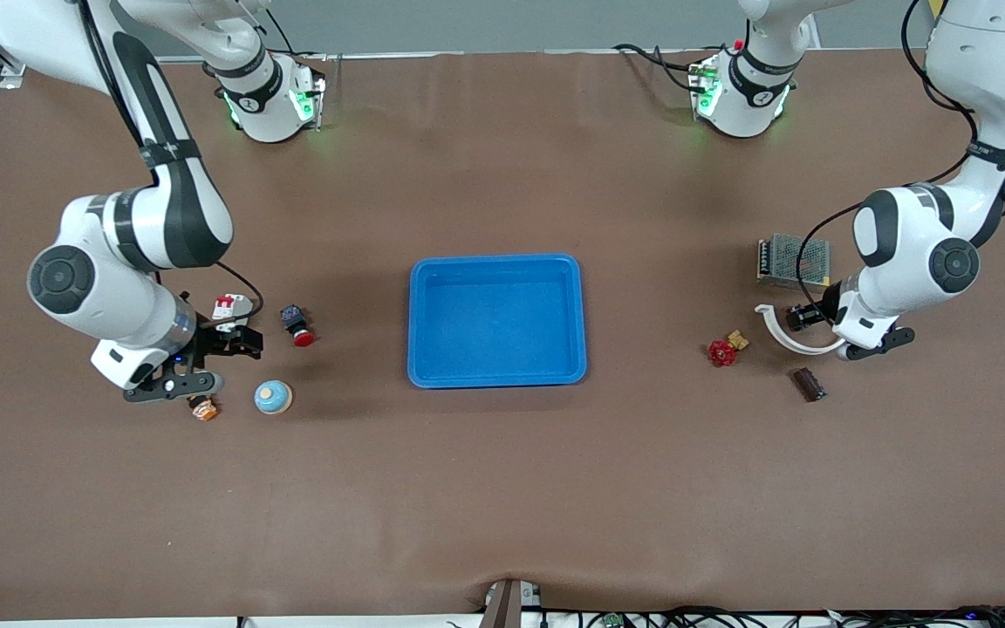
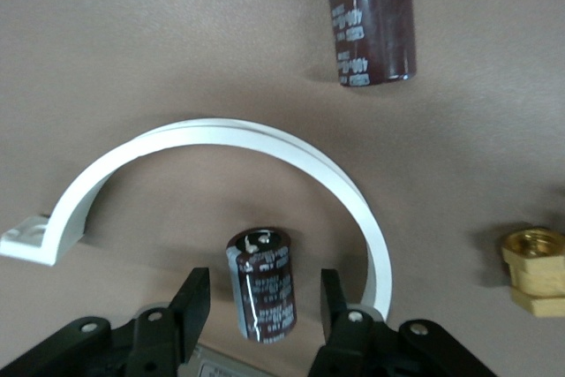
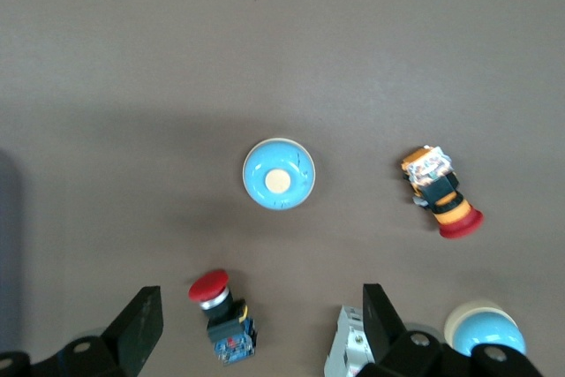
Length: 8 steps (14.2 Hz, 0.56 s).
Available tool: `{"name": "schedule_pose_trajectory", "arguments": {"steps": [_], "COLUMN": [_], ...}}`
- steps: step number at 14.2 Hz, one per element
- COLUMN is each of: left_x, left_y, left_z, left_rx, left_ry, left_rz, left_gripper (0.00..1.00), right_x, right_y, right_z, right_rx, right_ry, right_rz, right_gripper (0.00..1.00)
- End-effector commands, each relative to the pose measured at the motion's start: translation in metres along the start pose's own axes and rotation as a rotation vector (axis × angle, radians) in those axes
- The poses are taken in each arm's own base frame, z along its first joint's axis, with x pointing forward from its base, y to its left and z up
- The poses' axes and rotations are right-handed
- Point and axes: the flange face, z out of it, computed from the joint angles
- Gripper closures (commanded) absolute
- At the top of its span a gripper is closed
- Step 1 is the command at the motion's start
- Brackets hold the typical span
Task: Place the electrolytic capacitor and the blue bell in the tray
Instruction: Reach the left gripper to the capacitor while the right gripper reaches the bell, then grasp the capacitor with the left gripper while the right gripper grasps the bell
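I see the shallow bright-blue rectangular plastic tray lying at the middle of the brown table, its long axis running between the two arms' ends, with wide bare table all round its raised rim. My right gripper hangs high over the right arm's end, jaws spread wide with nothing between them; the round blue bell with a cream button sits upright on the table just beside it, well apart from the tray with bare table between. My left gripper is low at the left arm's end, jaws spread to either side of the short dark-brown electrolytic capacitor without touching it; that capacitor lies inside the curve of a white plastic half-ring clamp, which hems it closely, and its long axis points out from between the fingers toward the arc. A longer dark-brown cylindrical capacitor lies nearer the front camera, clear of the clamp.
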Motion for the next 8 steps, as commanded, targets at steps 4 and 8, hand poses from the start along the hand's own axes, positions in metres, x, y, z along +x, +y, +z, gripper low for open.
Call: {"name": "schedule_pose_trajectory", "arguments": {"steps": [4,8], "left_x": [0.000,-0.011], "left_y": [0.003,0.031], "left_z": [-0.004,-0.041], "left_rx": [0.012,0.038], "left_ry": [0.026,0.007], "left_rz": [0.008,0.008], "left_gripper": [1.00,1.00], "right_x": [0.017,0.031], "right_y": [-0.009,-0.007], "right_z": [0.049,0.090], "right_rx": [0.005,-0.003], "right_ry": [0.073,0.090], "right_rz": [0.003,-0.011], "right_gripper": [0.00,0.00]}}
